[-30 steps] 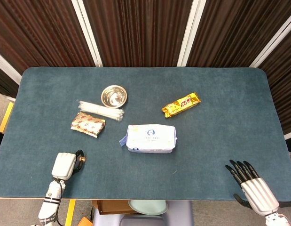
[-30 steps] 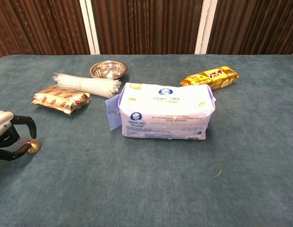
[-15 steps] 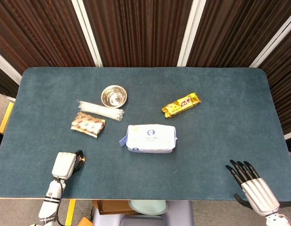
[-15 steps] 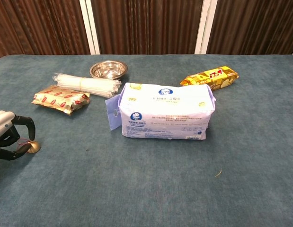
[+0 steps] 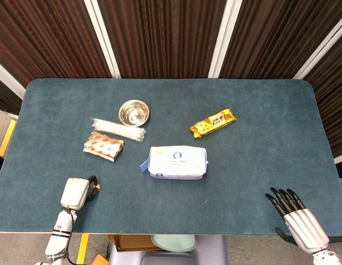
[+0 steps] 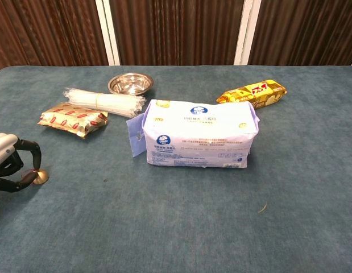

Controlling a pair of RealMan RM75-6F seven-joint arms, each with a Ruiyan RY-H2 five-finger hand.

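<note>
left hand: fingers curled, holding nothing | right hand: fingers straight, wide | soft rectangular tissue pack between

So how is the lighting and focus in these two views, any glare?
Head view: even light, sharp, with small glints inside the steel bowl. Chest view: soft shadows under the tissue pack, glare on the yellow snack wrapper, and the left hand cut off by the frame edge.

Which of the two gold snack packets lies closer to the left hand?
The gold packet with red print, beside the straw bundle; the yellow bar lies far from the left hand.
</note>
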